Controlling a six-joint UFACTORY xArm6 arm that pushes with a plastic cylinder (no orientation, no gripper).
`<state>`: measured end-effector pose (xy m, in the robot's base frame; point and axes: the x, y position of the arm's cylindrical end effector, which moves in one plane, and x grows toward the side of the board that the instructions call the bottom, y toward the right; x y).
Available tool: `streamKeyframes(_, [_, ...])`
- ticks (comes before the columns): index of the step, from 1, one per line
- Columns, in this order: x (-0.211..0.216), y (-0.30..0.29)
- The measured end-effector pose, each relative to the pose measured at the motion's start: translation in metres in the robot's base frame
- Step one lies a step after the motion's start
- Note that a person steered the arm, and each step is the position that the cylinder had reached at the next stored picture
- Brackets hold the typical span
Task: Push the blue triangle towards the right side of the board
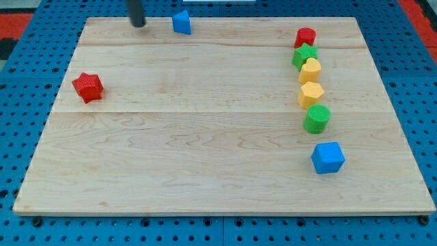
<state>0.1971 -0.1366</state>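
The blue triangle [181, 22] sits at the far edge of the worktop [205, 150], left of centre, so it lies well short of the right side and nearly the whole push looks yet to be done. My tip [138, 24] stands just to the triangle's left, near it but apart, at about the same depth on the board; that is the side a rightward push calls for, so I judge the approach made and contact not yet. There are no fingers on this rig, only the rod, so nothing is grasped or released. The path along the far edge toward the right is open until the red block [305, 36], which heads a column running toward the near side: a green block [304, 55], a yellow block [310, 70], an orange block [311, 94] and a green cylinder [317, 118], each touching or almost touching the next. A blue cube [328, 158] lies apart, nearer and slightly right of them. A red star [88, 87] rests alone at the left side, well away from everything.
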Motion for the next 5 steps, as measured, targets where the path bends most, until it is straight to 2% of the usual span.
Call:
streamKeyframes(1, [-0.005, 0.063])
streamKeyframes(2, [0.010, 0.130])
streamKeyframes(3, [0.021, 0.131])
streamKeyframes(4, [0.061, 0.073])
streamKeyframes(5, [0.075, 0.130])
